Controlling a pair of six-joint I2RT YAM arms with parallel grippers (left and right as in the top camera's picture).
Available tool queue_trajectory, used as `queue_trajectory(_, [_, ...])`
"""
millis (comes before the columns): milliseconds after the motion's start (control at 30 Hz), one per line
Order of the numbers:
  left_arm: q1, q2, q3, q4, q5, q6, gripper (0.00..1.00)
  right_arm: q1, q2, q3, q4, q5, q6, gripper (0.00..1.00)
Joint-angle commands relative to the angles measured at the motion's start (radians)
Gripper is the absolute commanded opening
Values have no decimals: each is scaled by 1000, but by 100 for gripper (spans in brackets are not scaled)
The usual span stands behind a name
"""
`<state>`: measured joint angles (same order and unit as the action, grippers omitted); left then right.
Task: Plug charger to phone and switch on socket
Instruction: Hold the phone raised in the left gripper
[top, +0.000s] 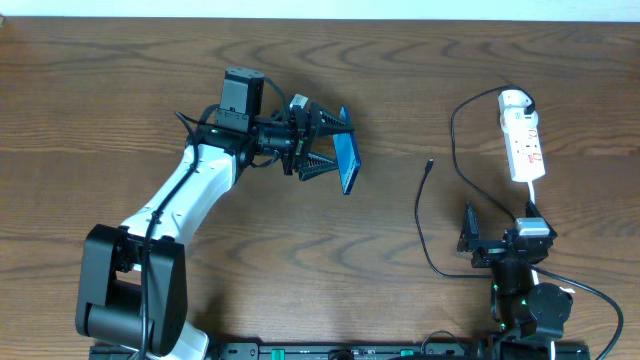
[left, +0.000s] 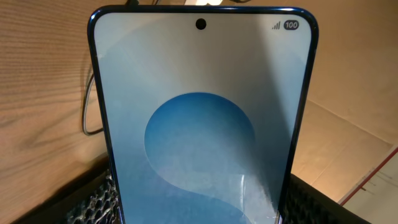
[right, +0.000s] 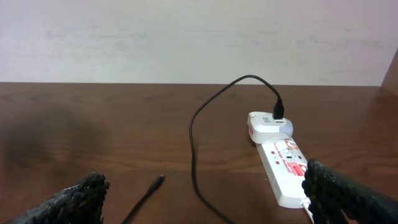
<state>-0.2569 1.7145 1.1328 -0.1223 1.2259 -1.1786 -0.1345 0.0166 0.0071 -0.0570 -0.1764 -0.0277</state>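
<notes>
We've got soft, even light on the brown wooden table (top: 400, 80); a pale sheen across the slim blue-screened phone (left: 202, 124); up close, the black textured fingers (right: 348, 193) blur.

A robot test bench, seemingly a lab: dark-brown wood-grain table (top: 330, 260); plain off-white wall (right: 186, 37) behind it; black-and-white robot arm (top: 195, 195) mounted at the table's edge

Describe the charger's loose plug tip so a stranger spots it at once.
On the right half of the brown wooden table lies a white elongated power strip. Left of it, a thin black cable ends in a small black plug tip, loose and slightly thicker than the strip's white cord.
</notes>
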Motion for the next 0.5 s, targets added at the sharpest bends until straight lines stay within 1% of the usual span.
queue_trajectory(0, [5, -34, 4, 9, 46, 19, 76, -4, -6, -2, -3, -6, -11, 99])
queue_trajectory(267, [5, -34, 4, 9, 47, 27, 76, -4, -6, -2, -3, -6, -11, 99])
queue_trajectory(367, [5, -34, 4, 8, 63, 60, 76, -4, -6, -2, -3, -6, -11, 99])
queue_trajectory(467, [5, -34, 4, 8, 61, 63, 76, -4, -6, -2, -3, -6, -11, 99])
